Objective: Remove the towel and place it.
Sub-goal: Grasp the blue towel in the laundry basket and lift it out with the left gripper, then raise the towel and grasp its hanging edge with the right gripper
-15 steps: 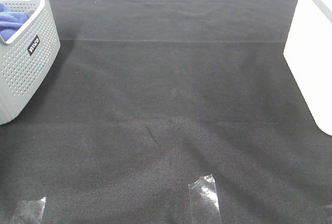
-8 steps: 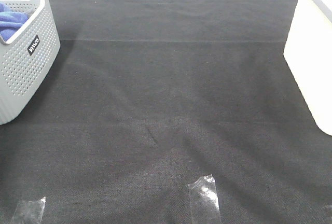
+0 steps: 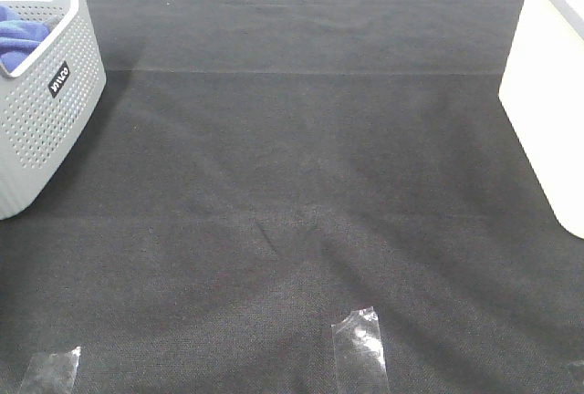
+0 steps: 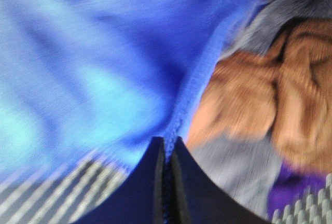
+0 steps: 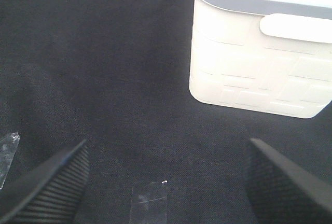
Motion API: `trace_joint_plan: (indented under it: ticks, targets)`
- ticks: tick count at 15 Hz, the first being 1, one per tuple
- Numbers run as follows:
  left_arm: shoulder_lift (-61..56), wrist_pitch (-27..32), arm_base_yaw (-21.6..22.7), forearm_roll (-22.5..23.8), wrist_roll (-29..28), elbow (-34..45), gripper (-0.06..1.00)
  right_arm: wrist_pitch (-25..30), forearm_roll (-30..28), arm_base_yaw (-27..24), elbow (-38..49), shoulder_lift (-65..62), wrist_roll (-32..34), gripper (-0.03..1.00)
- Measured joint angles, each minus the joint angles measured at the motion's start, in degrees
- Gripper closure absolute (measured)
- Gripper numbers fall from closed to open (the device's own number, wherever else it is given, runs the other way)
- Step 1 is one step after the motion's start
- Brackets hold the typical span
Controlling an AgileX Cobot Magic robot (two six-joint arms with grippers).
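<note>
In the high view I see the towel (image 3: 18, 36) bunched inside the basket (image 3: 46, 129), with only a bright blue fold showing over the rim. The black cloth (image 3: 301, 184) spreads out from the basket, and a white bin (image 3: 547, 93) stands well apart from the basket on the cloth's far side. Neither arm shows here.

In the left wrist view the left gripper (image 4: 167, 146) is down inside the basket with its jaws pressed together. The towel's stitched hem runs straight into the tips, so I judge it clenched on that hem. The towel looks soft and plush, a vivid royal blue, and it is blurred this close. A tan rag (image 4: 259, 105) lies just beside it in the basket, over grey and purple fabric.

In the right wrist view the right gripper (image 5: 166, 177) hangs over the cloth, well apart from the basket, released and holding nothing.

The pinch is thin, on the edge only. I would lift slowly and straight up, watch that the tan rag does not ride along, and clear the basket's rim before swinging outward.
</note>
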Motion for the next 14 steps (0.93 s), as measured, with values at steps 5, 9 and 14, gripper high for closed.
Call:
trace_joint_plan:
  ticks: [5, 9, 14]
  targets:
    - [-12.38, 0.40, -1.89, 0.40, -1.89, -0.69, 0.94, 0.00, 0.00, 0.00, 0.00, 0.00, 0.00, 0.20]
    - [-22.06, 0.52, -5.61, 0.52, -2.98, -0.69, 0.94, 0.00, 0.00, 0.00, 0.00, 0.00, 0.00, 0.20]
    - [-32.60, -3.44, -11.52, 1.89, -4.81, -0.69, 0.94, 0.00, -0.46, 0.00, 0.00, 0.00, 0.00, 0.20]
